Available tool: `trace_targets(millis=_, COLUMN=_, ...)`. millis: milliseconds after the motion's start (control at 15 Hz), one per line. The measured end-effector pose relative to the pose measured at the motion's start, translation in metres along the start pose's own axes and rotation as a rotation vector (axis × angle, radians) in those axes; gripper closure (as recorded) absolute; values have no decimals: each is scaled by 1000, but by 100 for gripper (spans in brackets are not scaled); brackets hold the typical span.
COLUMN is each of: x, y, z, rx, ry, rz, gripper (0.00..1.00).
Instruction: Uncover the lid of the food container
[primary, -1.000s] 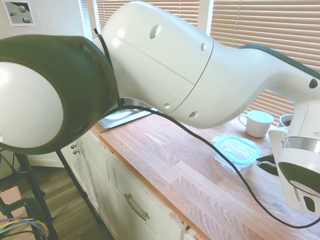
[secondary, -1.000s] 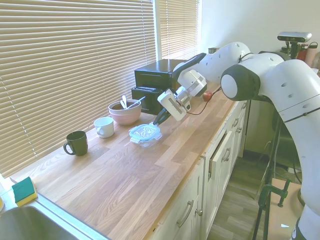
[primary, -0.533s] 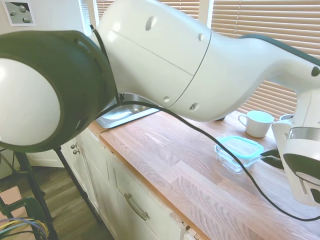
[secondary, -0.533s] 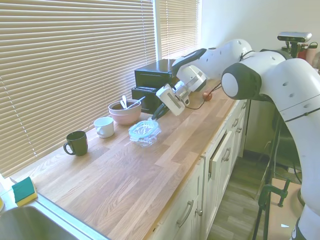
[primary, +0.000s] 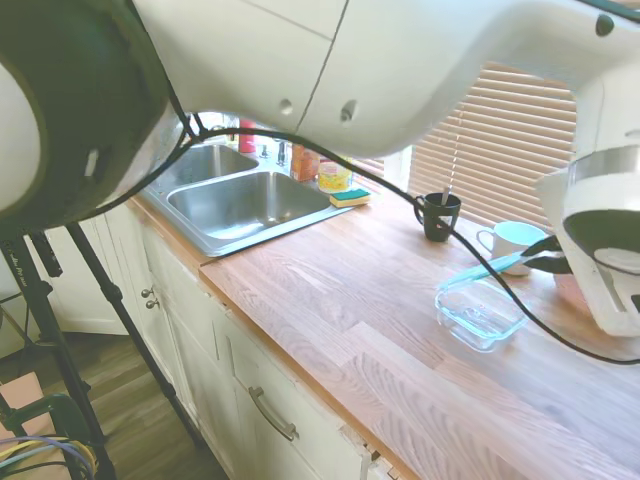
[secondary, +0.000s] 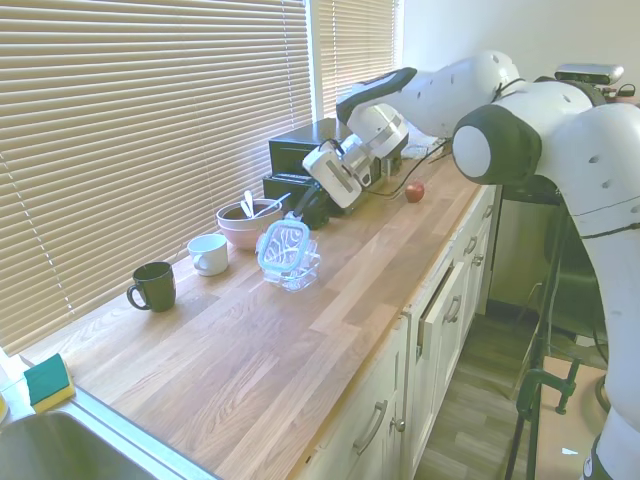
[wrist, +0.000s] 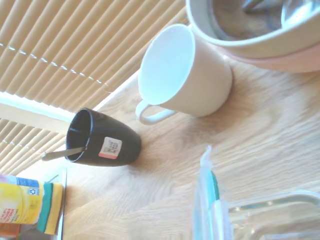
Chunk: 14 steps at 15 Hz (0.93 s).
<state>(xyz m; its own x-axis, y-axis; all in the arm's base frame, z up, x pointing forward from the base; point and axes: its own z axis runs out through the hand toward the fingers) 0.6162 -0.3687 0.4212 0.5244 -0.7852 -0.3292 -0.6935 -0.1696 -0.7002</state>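
The clear glass food container (secondary: 297, 273) stands open on the wooden counter, also seen from the other side as the container (primary: 481, 315). The lid (secondary: 282, 245), clear with a teal rim, hangs tilted steeply just above the container's far edge. My gripper (secondary: 298, 216) is shut on the lid's upper edge. In the first exterior view the lid (primary: 485, 268) shows edge-on as a thin teal line with the gripper (primary: 537, 260) at its right end. In the wrist view the lid's teal rim (wrist: 207, 200) sits beside the container (wrist: 272, 215).
A pink bowl (secondary: 250, 223) with utensils, a white cup (secondary: 208, 253) and a dark mug (secondary: 152, 286) stand along the blinds behind the container. A black appliance (secondary: 310, 160) and a red apple (secondary: 414, 190) are further along. A sink (primary: 236, 200) lies at the counter's other end.
My gripper has risen and swung back with the lid, lifting it off the container and tipping it from flat to steeply tilted. The container stayed on the counter.
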Motion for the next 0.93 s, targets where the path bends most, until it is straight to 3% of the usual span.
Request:
trace_targets(millis=600, x=-57, y=-39, z=30, rx=-61, ry=-47, rz=-87, gripper=100)
trace_targets(millis=933, x=-100, y=-59, z=33, rx=-97, ry=-43, rz=-155, gripper=100)
